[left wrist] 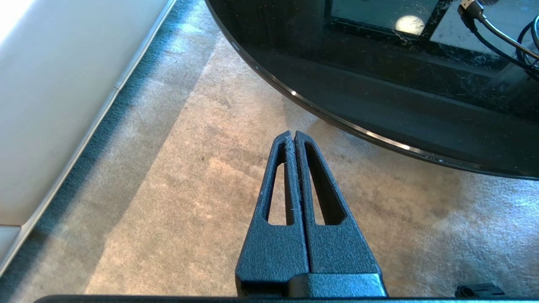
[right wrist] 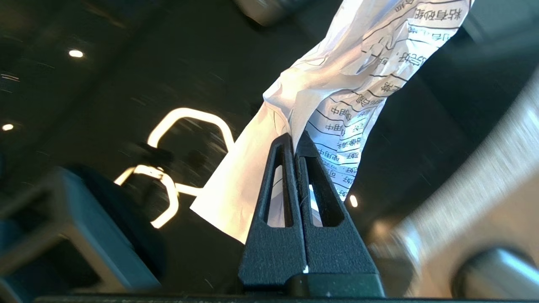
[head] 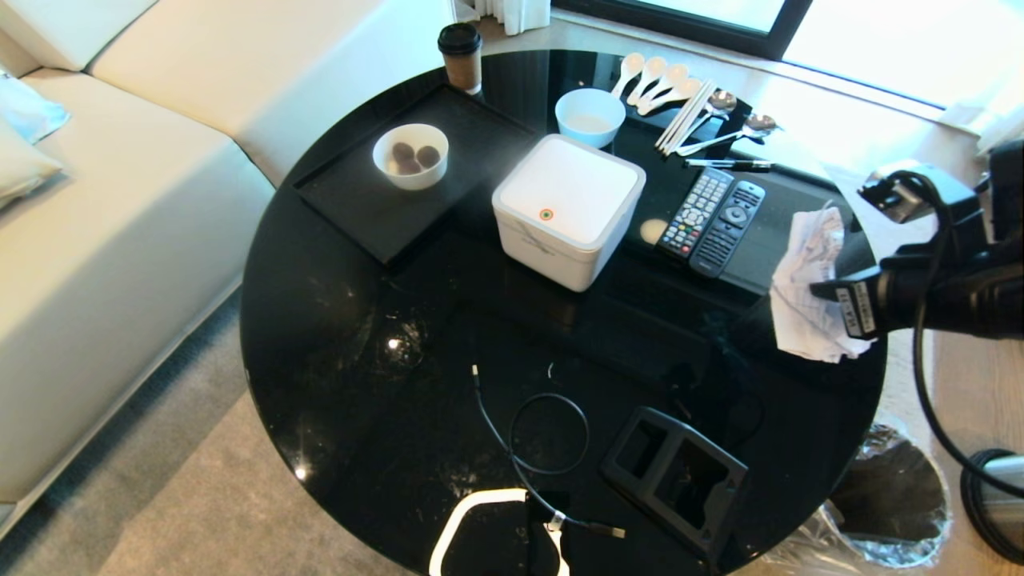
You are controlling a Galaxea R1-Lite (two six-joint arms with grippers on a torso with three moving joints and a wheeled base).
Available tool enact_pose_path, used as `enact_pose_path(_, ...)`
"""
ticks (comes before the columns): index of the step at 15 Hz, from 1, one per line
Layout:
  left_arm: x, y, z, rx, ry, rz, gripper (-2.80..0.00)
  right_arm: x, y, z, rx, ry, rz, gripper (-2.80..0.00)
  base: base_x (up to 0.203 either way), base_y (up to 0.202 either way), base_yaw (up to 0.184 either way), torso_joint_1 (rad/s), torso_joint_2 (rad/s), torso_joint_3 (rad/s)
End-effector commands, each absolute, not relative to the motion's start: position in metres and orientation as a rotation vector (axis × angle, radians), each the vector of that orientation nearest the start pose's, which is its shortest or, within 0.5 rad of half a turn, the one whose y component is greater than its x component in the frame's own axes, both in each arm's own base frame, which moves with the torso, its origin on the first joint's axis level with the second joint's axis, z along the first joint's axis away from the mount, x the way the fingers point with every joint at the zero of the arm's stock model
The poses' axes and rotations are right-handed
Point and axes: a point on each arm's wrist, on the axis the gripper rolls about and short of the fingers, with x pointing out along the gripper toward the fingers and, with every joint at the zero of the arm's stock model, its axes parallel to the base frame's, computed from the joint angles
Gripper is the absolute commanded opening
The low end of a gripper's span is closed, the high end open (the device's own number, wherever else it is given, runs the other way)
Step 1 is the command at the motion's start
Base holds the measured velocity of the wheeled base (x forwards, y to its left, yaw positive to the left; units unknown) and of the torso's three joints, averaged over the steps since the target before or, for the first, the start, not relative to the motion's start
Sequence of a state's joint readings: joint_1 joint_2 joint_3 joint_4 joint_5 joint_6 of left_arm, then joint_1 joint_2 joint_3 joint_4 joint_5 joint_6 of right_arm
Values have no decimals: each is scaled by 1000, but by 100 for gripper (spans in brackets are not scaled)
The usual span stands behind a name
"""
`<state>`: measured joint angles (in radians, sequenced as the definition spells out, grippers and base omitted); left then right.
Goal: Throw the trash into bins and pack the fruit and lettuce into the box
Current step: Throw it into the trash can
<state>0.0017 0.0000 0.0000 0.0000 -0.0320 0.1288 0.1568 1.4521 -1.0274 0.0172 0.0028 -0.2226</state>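
Observation:
My right gripper (head: 818, 288) (right wrist: 294, 136) is shut on a piece of trash, a crumpled white sheet of paper (head: 808, 280) (right wrist: 345, 84) with printed lines, held in the air over the right edge of the round black table (head: 336, 320). The white box (head: 570, 208) stands mid-table with its lid down. One bin (head: 892, 488) with a clear liner stands on the floor below the table's right edge; a second steel bin (head: 996, 500) is at the frame's edge. My left gripper (left wrist: 294, 134) is shut and empty, parked over the carpet beside the table. Fruit and lettuce are out of view.
A black tray (head: 360, 208) holds a white bowl (head: 410, 156) of brown balls. A coffee cup (head: 461, 56), an empty white bowl (head: 590, 116), spoons (head: 664, 80), a pen (head: 728, 165) and two remotes (head: 712, 216) lie at the back. A cable (head: 520, 448) and black holder (head: 676, 476) lie in front. A sofa (head: 120, 200) stands left.

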Motion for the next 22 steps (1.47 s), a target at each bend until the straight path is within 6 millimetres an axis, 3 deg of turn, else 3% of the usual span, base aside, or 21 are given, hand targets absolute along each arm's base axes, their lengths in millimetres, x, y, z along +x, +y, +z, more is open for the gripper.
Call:
enact_pose_path(1, -23, -1, 76, 130, 0, -30, -280, 221, 9, 261, -229, 431, 91, -280, 0, 0, 0, 0, 0, 0)
enact_pose_path(6, -23, -1, 76, 129, 0, -29, -280, 184, -37, 251, -164, 582, -135, -280, 0, 0, 0, 0, 0, 0)
enact_pose_path(8, -23, -1, 76, 129, 0, -29, -280, 172, -51, 237, -125, 672, -208, -280, 0, 0, 0, 0, 0, 0)
enact_pose_path(15, -23, -1, 76, 129, 0, -30, -280, 148, -56, 167, -74, 948, -267, -280, 0, 0, 0, 0, 0, 0)
enact_pose_path(22, -23, -1, 76, 129, 0, -29, -280, 170, -63, 118, -60, 1037, -245, -280, 0, 0, 0, 0, 0, 0)
